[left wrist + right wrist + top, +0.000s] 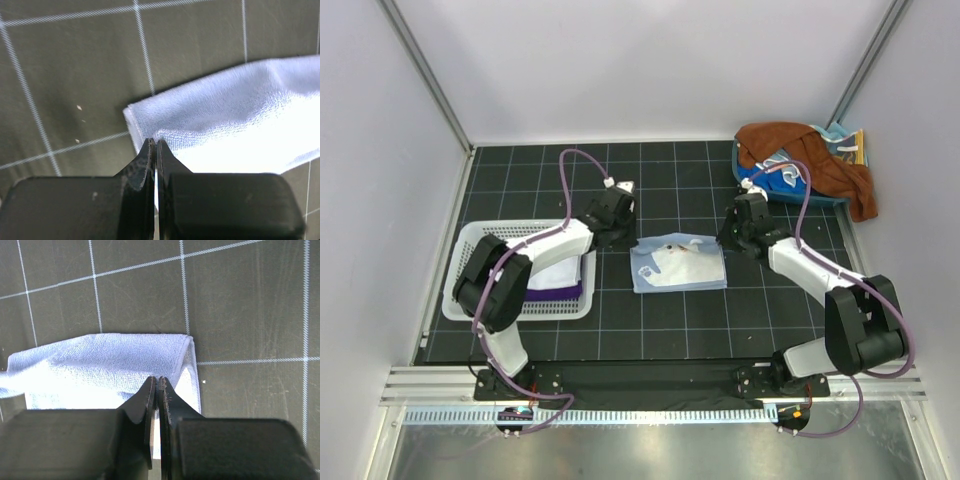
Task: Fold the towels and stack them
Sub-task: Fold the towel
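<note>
A light blue towel with a white bear face (677,265) lies folded on the black grid mat at the centre. My left gripper (623,237) is at its far left corner, jaws shut on the towel's edge; in the left wrist view (156,141) the tips pinch the towel (240,110) near its corner. My right gripper (728,240) is at the far right corner, jaws shut on the towel; in the right wrist view (158,379) the tips sit on the folded towel (100,360). A white towel (558,272) lies on a dark purple towel (555,293) in the white basket.
The white slotted basket (470,300) stands at the left. A blue tray (800,195) at the back right holds a rust-brown towel (820,155) and other cloths that hang over its edge. Grey walls close the sides and back.
</note>
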Tool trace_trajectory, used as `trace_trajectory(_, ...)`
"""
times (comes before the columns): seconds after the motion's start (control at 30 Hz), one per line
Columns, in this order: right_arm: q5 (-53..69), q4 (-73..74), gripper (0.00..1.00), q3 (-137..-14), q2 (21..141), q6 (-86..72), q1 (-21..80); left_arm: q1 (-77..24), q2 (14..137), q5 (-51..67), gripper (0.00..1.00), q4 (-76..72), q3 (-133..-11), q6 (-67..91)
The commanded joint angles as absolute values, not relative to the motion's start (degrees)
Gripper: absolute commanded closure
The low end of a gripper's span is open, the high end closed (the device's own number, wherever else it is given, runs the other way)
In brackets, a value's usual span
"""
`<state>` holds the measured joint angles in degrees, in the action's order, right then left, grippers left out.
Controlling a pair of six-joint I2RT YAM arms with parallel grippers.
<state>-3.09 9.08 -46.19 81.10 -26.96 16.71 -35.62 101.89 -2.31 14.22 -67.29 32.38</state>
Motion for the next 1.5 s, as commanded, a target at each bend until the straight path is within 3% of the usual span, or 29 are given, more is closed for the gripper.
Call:
trace_trajectory(0.0, -5.0, 7.6, 0.99, -45.4, 77.6, -27.2, 16.9, -37.3, 99.6, -2.6, 1.0, 13.3, -66.6, 32.5)
trace_trajectory(0.8, -3.6, 5.9, 0.98, -39.6, 72.7, -28.7, 17.0, -40.2, 93.1, -5.6, 1.0, 16.3, -62.2, 33.5)
trace_trajectory(0.97, -2.5, 4.0, 0.91, -38.0, 72.2, -29.6, 17.0, -41.0, 93.3, -5.6, 1.0, 16.3, -61.7, 33.5)
trace_trajectory(1.2, -1.3, 4.0, 0.71, -36.5, 70.4, -30.9, 17.0, -42.3, 94.7, -5.4, 1.0, 16.3, -61.2, 33.6)
trace_trajectory(1.47, -2.0, 7.9, 0.62, -37.0, 69.1, -32.0, 17.3, -42.9, 95.3, -4.8, 1.0, 16.8, -61.2, 32.8)
